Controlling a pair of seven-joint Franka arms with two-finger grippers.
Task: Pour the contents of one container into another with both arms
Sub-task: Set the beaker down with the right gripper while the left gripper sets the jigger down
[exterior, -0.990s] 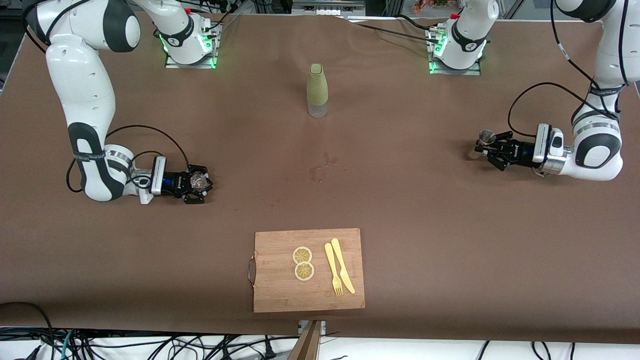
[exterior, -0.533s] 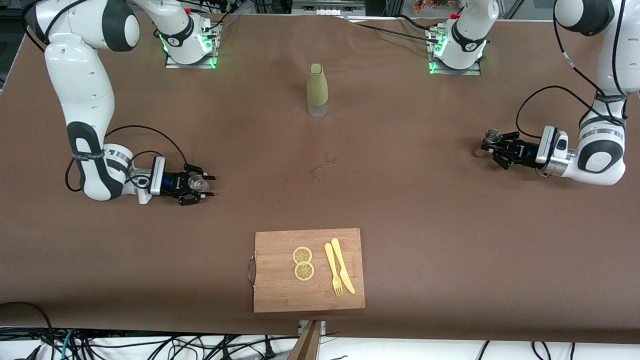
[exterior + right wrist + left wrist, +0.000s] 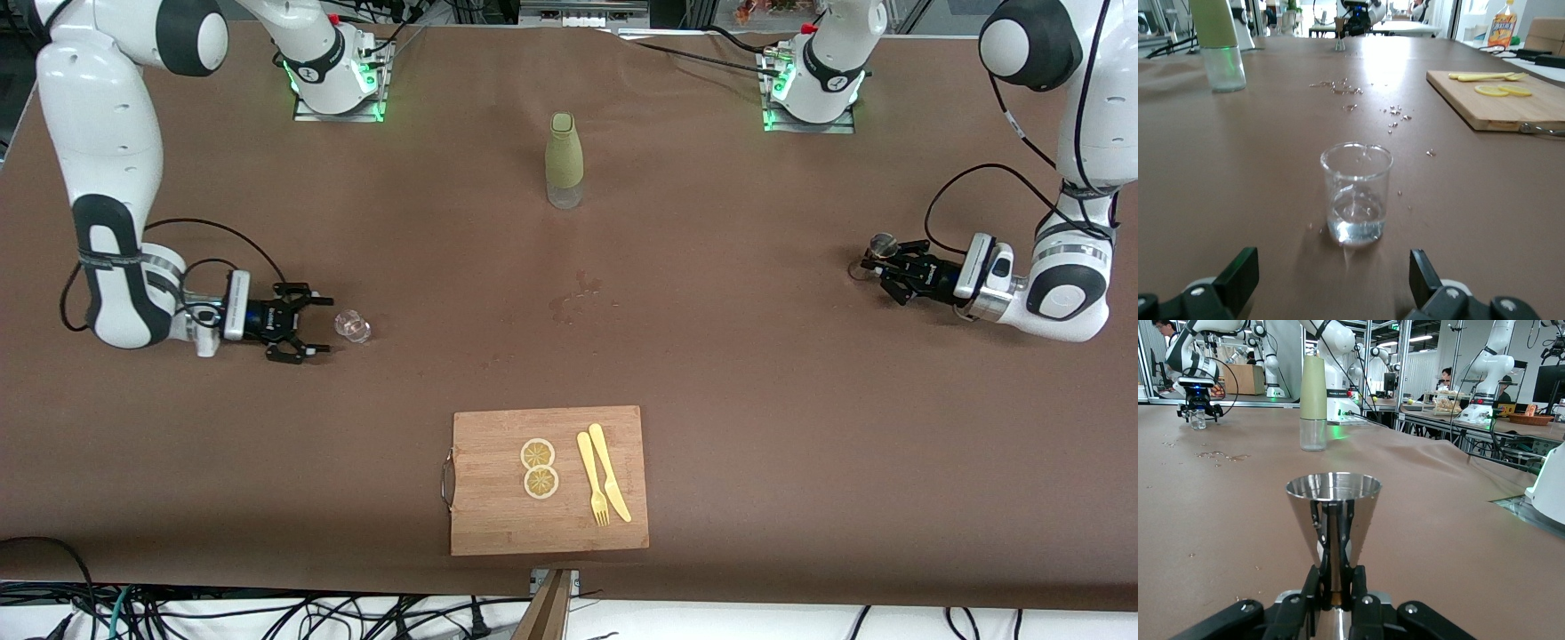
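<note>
Two jaws: right gripper (image 3: 307,325) spread near glass (image 3: 352,326); left gripper (image 3: 876,260) apparently clamps jigger (image 3: 1333,513).

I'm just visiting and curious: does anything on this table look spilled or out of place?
Yes. Small droplets lie scattered on the brown table between the bottle and the cutting board, which looks like a spill.

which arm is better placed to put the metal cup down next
Left. The left gripper is shut on the metal cup at its own end of the table. The right gripper is open beside the glass beaker, which stands on the table at the right arm's end.
</note>
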